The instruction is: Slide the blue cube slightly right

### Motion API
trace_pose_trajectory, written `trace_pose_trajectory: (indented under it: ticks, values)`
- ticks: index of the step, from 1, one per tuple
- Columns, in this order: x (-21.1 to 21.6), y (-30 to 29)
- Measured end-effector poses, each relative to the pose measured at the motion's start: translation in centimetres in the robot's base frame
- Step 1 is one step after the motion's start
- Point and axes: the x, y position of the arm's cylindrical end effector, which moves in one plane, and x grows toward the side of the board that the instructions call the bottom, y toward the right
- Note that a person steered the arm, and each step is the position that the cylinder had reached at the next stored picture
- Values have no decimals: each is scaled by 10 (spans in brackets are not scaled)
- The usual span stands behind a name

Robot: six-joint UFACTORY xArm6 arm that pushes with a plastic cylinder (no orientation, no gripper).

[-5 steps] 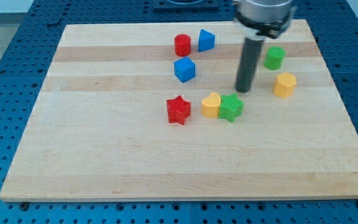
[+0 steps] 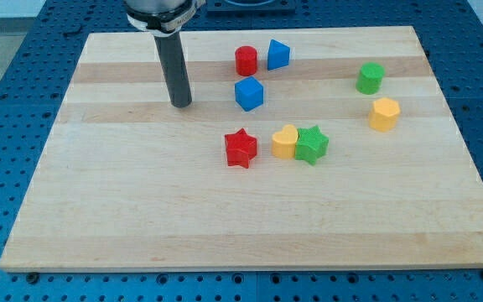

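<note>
Left of the blue cube [image 2: 249, 93], apart, stands my tip [image 2: 181, 104]; no fingers show.

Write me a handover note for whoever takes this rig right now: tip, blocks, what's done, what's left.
My tip is on the board at the blue cube's left, apart from it, with bare wood between.
The red cylinder and a second blue block sit just above the cube; neither touches it.
Done: tip lined up on the cube's left side.
Left: push right into the cube and nudge it slightly right.
</note>
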Motion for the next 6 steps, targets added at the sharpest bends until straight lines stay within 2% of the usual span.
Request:
trace_pose_trajectory:
  ticks: [1,5,6]
  values:
    - [-2,21]
    - [-2,165]
    - [-18,174]
